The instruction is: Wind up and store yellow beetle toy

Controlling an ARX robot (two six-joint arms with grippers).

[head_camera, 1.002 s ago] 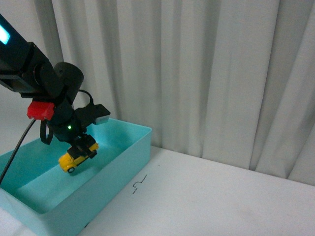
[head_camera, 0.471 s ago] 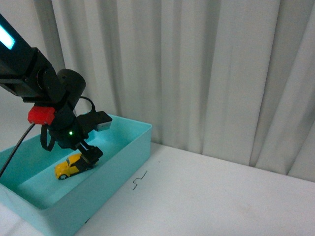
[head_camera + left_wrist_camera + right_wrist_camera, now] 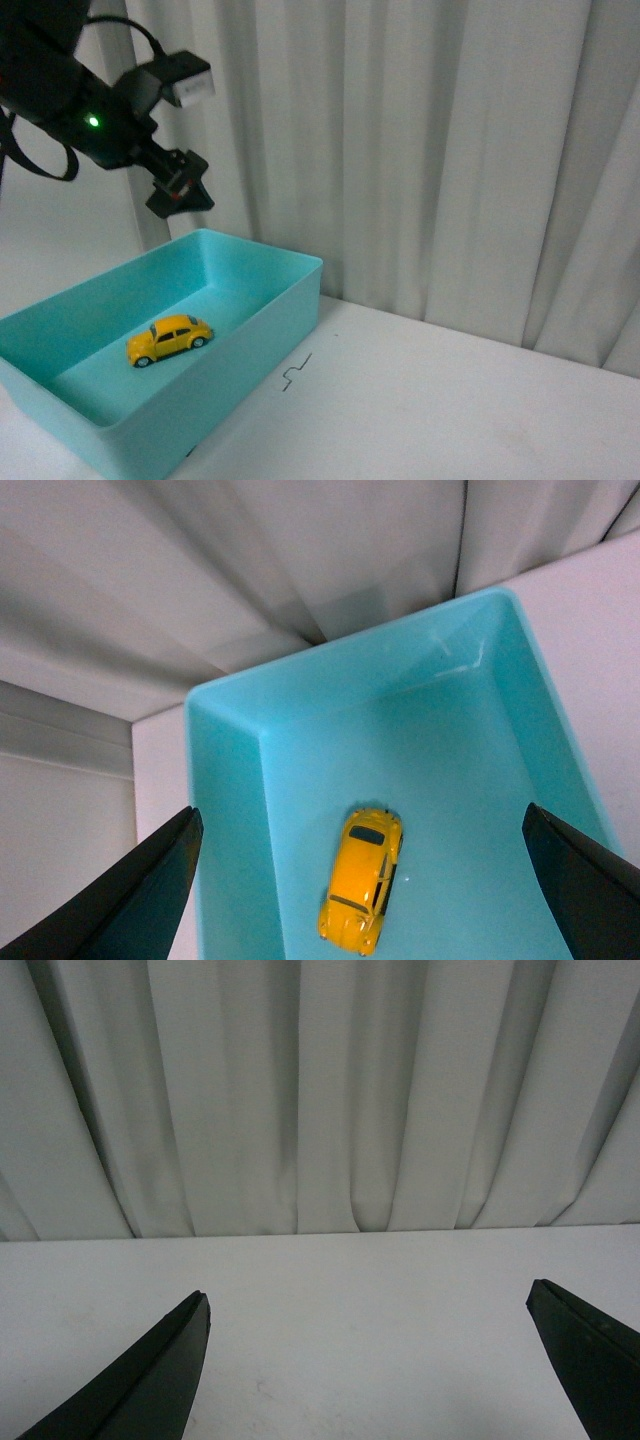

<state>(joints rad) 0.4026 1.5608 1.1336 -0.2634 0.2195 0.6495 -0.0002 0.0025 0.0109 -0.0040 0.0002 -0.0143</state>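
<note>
One yellow beetle toy (image 3: 169, 340) (in bin (image 3: 270, 340))

From the front, looked across table (image 3: 470, 400) toward curtain (image 3: 450, 150). From left wrist, gazed steeply down from high on turquoise bin (image 3: 225, 810) and yellow beetle toy (image 3: 364, 892), both shared with front. From right wrist, faced curtain, low over table.

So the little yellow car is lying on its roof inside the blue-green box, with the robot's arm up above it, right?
Not on its roof. The front view shows the yellow beetle toy standing on its wheels, roof up, inside the turquoise box. The left arm does hang above it, jaws open and empty.
</note>
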